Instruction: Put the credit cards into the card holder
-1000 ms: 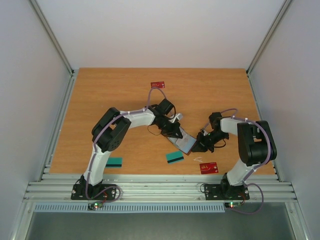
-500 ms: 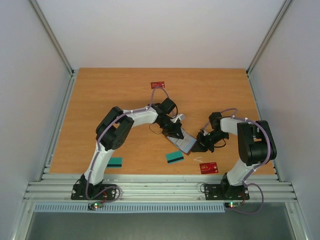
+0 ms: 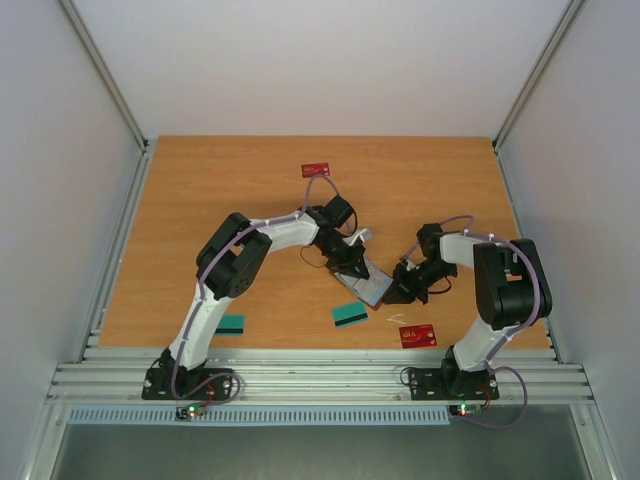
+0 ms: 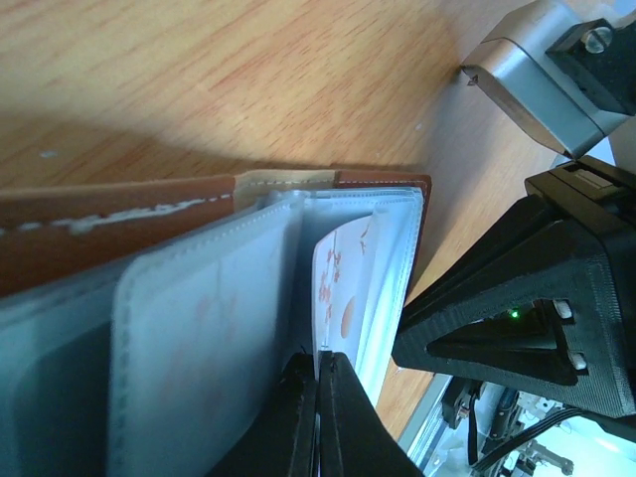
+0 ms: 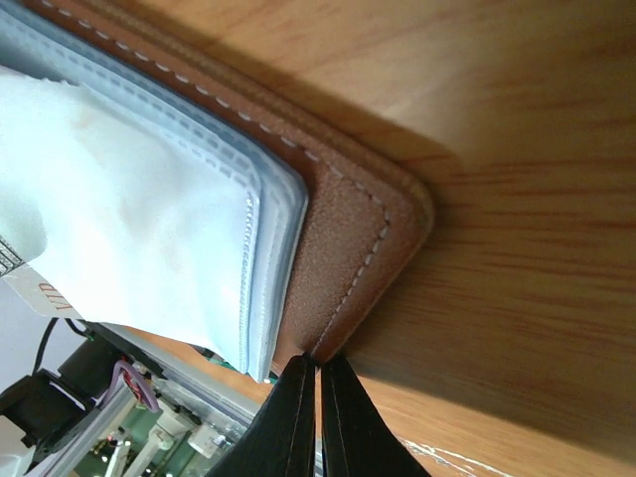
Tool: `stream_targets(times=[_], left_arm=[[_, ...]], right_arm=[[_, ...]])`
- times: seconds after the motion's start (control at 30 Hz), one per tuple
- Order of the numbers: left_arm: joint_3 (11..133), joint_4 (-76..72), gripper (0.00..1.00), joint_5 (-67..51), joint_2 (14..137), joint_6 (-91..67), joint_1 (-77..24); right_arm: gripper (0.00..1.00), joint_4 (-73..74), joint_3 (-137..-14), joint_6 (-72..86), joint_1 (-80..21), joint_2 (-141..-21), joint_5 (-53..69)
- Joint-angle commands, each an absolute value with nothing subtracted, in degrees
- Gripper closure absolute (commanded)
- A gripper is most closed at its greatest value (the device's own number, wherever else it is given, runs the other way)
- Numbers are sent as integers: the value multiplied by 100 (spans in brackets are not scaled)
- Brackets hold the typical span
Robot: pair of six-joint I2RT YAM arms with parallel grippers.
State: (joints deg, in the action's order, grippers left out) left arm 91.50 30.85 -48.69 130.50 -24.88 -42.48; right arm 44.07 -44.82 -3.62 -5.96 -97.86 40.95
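Note:
The brown leather card holder (image 3: 373, 290) lies open at the table's middle, its clear sleeves fanned out. My left gripper (image 3: 352, 264) is shut and empty at a pale card with orange-red print (image 4: 343, 288), standing on edge between the sleeves (image 4: 199, 328). My right gripper (image 3: 401, 289) is shut on the holder's brown leather cover (image 5: 343, 248) at its edge. Loose cards lie on the table: a red one (image 3: 316, 169) at the back, a red one (image 3: 418, 335) at the front right, a teal one with a black stripe (image 3: 349, 315) and a teal one (image 3: 231, 324).
A small white scrap (image 3: 398, 319) lies beside the front red card. The right arm's black housing (image 4: 517, 298) is close beside the holder in the left wrist view. Aluminium rails (image 3: 320, 380) run along the table's near edge.
My left gripper has barely moved and is still on the holder. The right gripper has stayed on the holder's cover.

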Motion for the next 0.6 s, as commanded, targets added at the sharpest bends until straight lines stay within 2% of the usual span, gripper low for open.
stream_targets(times=[0.0, 0.33, 0.57], left_arm=[[9079, 3371, 98, -4743, 13442, -2594, -4557], [9255, 3720, 91, -4493, 13294, -2678, -4557], [9468, 4102, 80, -4196, 12957, -2690, -4553]], right_arm=[[95, 3580, -4559, -261, -615, -10101, 3888], [95, 3448, -4532, -237, -615, -10155, 4022], [96, 3363, -4433, -236, -615, -10099, 4101]])
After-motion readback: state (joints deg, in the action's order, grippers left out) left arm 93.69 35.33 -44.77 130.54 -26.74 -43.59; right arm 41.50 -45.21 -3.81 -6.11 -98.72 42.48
